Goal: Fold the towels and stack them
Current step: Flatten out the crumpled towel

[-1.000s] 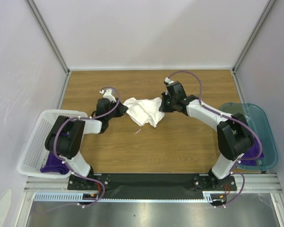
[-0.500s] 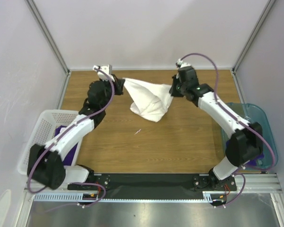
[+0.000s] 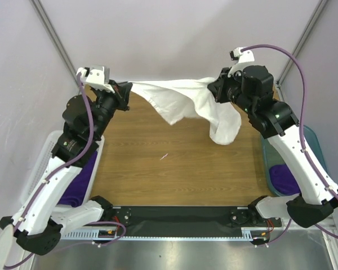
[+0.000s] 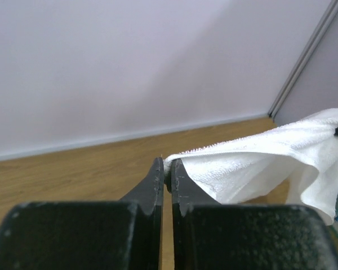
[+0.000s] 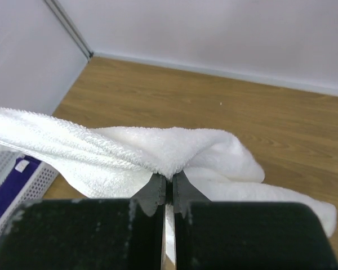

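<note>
Item: white towel (image 3: 180, 98); one, large; stretched in the air between both grippers over the far part of the wooden table (image 3: 180, 169), toward 12 o'clock in the top view; its middle sags, and a longer fold hangs down near the right end.

Item: left gripper (image 3: 125, 93); at 10 o'clock; jaws pressed together, pinching one edge of the white towel.

Item: right gripper (image 5: 169, 181); at 2 o'clock; jaws pressed together, pinching a bunched fold of the same towel.

Item: purple towel with white tag (image 5: 8, 194); lying in the white perforated basket (image 5: 3, 163) at 8 o'clock.

Item: second purple towel (image 3: 283, 179); lying in the teal bin (image 3: 312, 146) at 4 o'clock.
</note>
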You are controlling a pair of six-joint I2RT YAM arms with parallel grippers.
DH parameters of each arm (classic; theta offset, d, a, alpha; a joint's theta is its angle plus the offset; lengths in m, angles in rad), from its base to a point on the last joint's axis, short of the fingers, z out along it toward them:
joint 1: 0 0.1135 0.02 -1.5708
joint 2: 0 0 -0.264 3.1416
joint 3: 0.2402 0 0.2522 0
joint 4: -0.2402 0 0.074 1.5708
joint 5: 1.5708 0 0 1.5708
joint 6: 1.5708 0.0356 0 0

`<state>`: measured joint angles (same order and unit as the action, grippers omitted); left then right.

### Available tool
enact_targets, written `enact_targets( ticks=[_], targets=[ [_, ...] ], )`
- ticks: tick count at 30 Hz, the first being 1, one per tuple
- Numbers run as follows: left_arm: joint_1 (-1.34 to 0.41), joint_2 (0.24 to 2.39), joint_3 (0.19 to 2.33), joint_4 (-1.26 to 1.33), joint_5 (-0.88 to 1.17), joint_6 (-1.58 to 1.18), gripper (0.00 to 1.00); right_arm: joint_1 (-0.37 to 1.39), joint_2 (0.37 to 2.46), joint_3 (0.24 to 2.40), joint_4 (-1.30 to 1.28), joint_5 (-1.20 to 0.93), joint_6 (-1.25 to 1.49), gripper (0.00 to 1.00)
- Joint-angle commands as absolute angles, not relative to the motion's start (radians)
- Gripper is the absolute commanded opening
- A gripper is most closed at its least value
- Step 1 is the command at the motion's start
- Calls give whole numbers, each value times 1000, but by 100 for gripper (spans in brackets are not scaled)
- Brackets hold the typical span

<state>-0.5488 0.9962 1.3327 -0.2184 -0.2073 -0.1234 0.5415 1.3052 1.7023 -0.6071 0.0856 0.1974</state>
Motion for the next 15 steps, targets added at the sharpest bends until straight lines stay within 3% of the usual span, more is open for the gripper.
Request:
enact_targets(
  ticks=[1, 8, 15],
  targets=[
    [-526, 972, 1359, -379, -387, -86, 0, 517, 1327, 1665, -768, 233, 150, 0],
    [-528, 1037, 1238, -423, -484, -147, 0, 518, 1416, 1361, -605, 24, 251, 0],
    [-483, 1088, 1171, -396, -520, -170, 0, 569, 1637, 1362, -483, -77, 278, 3]
  ],
)
